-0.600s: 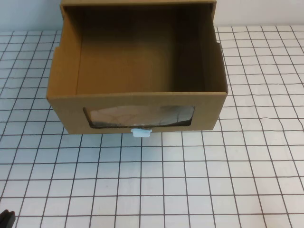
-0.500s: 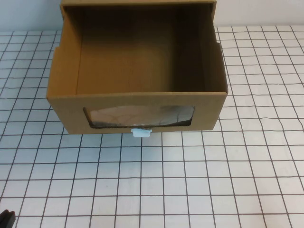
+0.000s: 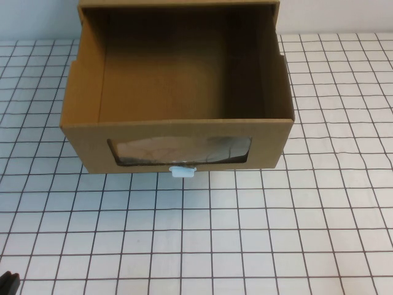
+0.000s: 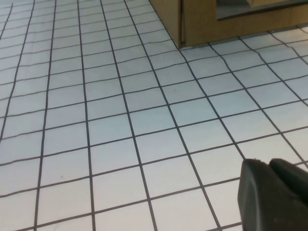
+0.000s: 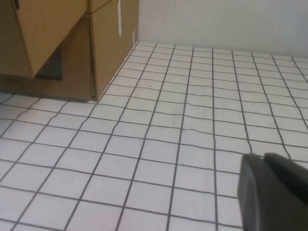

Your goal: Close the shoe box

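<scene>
The shoe box (image 3: 177, 92) stands with its drawer pulled fully out toward the robot, the interior exposed and empty. It lies well ahead of both grippers and is touched by neither.

The left gripper (image 4: 276, 192) is parked low over the worktop (image 3: 245, 233); the box corner sits ahead of it, toward the robot's right. In its wrist view the two dark finger bodies lie together with only a seam between them, so the jaws read as closed on nothing. The right gripper (image 5: 274, 190) is parked likewise, with the box side ahead of it, toward the robot's left. Its fingers also sit together, empty. In the high view only a dark tip of the left arm shows at the near left corner; the right arm is out of frame.

Handling, as a judgement: the box is thin corrugated cardboard, light and moderately stiff, and the outer sleeve may slide on the worktop if pushed hard. No grasp is required. Push on the cardboard front panel beside or below the clear plastic window (image 3: 179, 150), which is likely to flex. The small white pull tab (image 3: 183, 171) on the lower edge is for opening only.

The worktop is white with a dark grid, flat and apparently smooth. A plain pale wall (image 5: 231, 21) stands behind the box.
</scene>
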